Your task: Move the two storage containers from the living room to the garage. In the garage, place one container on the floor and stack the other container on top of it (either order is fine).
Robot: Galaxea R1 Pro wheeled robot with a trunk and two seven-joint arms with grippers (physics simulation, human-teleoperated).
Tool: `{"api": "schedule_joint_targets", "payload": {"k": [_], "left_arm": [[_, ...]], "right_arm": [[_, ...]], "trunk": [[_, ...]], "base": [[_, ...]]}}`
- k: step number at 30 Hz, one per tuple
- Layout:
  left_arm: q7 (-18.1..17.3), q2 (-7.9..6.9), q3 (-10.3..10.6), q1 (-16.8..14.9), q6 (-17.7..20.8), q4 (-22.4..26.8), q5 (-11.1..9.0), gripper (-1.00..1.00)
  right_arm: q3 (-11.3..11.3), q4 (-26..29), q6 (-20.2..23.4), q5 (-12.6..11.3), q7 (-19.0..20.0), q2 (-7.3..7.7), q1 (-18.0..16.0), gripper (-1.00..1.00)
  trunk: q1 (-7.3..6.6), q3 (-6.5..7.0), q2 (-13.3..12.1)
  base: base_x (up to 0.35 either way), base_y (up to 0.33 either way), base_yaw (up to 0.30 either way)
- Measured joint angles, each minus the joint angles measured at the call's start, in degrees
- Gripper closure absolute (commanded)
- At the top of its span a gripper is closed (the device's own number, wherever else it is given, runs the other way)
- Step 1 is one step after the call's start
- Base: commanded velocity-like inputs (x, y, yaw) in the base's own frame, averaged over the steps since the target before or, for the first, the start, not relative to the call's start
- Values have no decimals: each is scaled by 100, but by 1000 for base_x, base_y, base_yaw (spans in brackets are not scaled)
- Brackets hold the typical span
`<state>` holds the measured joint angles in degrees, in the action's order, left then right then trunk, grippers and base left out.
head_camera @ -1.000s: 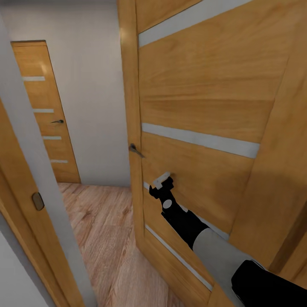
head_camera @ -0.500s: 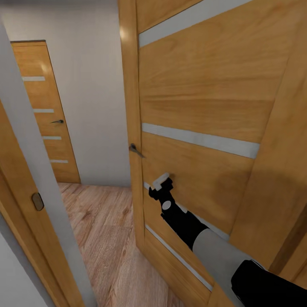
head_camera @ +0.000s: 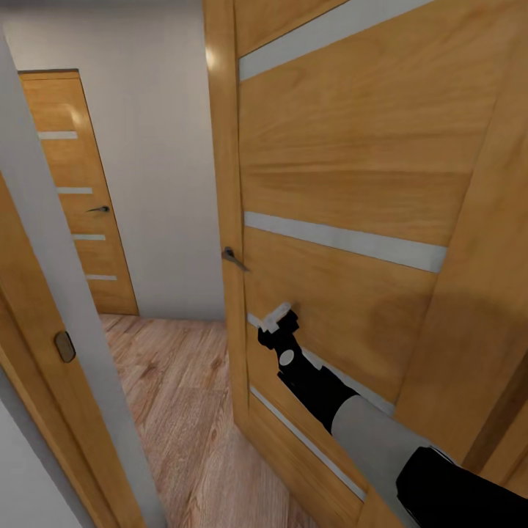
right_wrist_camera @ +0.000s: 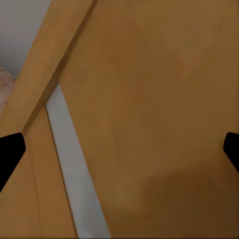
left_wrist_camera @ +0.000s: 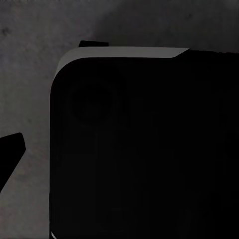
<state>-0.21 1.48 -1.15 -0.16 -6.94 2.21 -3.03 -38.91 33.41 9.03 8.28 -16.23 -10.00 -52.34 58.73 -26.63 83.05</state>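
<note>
Containers are not what my cameras catch right now; I'm at a doorway, facing a wooden door.

My right claw (head_camera: 281,314) is stretched forward from my right arm (head_camera: 345,411) and sits right at the face of the open wooden door (head_camera: 352,169), just below and to the right of its dark lever handle (head_camera: 232,257). Claw tip is at the door's lower panel, beside a pale glass slit (head_camera: 345,240); touching or a hair off, can't tell. In the right wrist view the two dark fingertips (right_wrist_camera: 10,154) sit at opposite edges with the door panel (right_wrist_camera: 159,114) and one pale slit (right_wrist_camera: 74,174) between them, so the claw is spread wide and holds nothing.

My left claw: the left wrist view shows one dark fingertip (left_wrist_camera: 11,152) at the edge and a big black rounded body (left_wrist_camera: 144,144) with a pale top rim over a dark grey rough floor (left_wrist_camera: 30,55). Can't tell how wide it is.

Further out: wooden door jamb (head_camera: 66,308) with a metal strike plate (head_camera: 65,345) at near left, light wood plank floor (head_camera: 183,411) through the gap, a white wall (head_camera: 161,147), and a second wooden door (head_camera: 77,191) with slits and a dark handle, shut, at the far side.
</note>
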Motion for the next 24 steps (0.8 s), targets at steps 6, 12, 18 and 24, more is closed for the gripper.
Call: {"api": "schedule_joint_targets", "payload": {"k": [6,12,18,24], "left_arm": [[3,0,0,-1,8,-1,-7,-100],[4,0,-7,-1,14,-6,-21,-100],[1,0,-10,-1,15,-9,-23,-100],[-1,0,-8,-1,16,-10,-24,-100]], "right_arm": [[33,-190,-240,-39,14,0,4,-100],[44,-221,-550,-24,-223,0,4,-100],[55,-224,-605,-49,-403,0,4,-100],[24,-231,-554,-35,-428,0,4,-100]], "trunk": [[-2,-1,1],[-3,-1,1],[-3,-1,1],[-4,0,1]], "base": [[85,0,0],[271,0,0],[313,0,0],[320,0,0]]}}
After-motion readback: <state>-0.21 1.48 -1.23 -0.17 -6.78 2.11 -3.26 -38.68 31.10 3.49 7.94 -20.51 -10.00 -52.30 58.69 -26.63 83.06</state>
